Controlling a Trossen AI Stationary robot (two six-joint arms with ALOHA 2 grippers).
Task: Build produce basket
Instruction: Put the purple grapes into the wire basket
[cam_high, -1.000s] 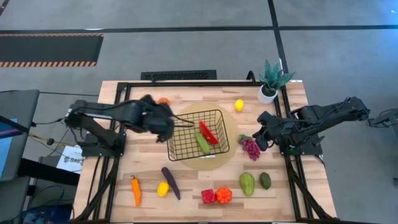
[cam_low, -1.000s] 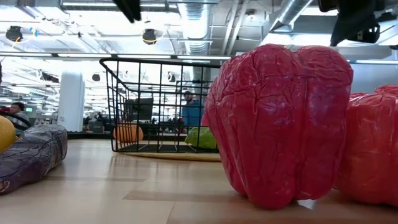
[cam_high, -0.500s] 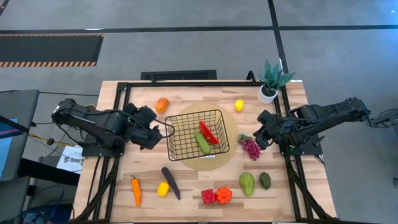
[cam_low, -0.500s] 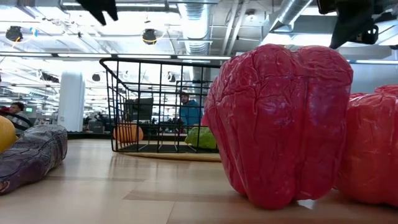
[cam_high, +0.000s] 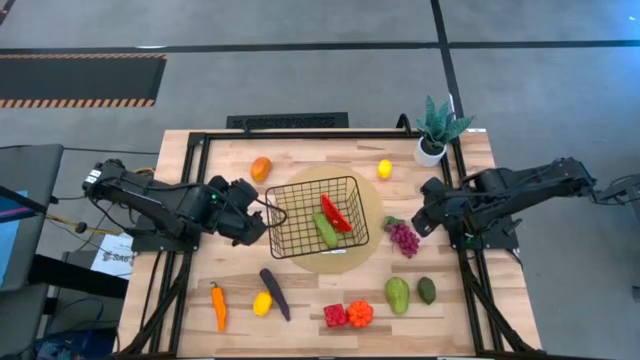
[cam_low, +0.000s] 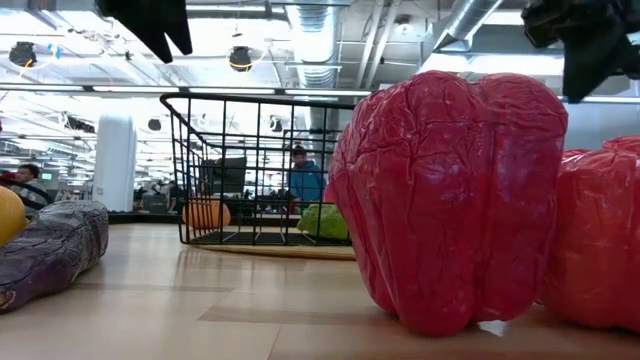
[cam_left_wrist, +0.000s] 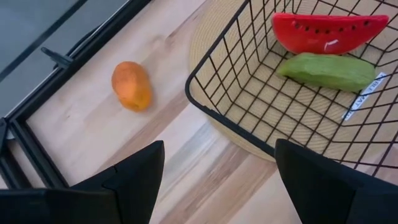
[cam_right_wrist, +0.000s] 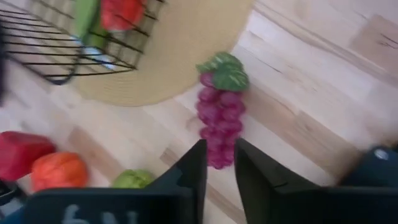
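Right pincer, fingers narrowly parted (holding nothing), hovers over the grapes near the tabletop's right edge.

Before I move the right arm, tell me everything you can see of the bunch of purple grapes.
The bunch of purple toy grapes is a tapering cluster of small glossy plastic-looking beads with green leaves at its stem end. It lies flat on the pale wooden table, just off the right edge of the round tan woven mat, outside the black wire-grid basket. The right gripper hangs above its tip, fingers a narrow gap apart, gripping nothing. Nothing else touches it.
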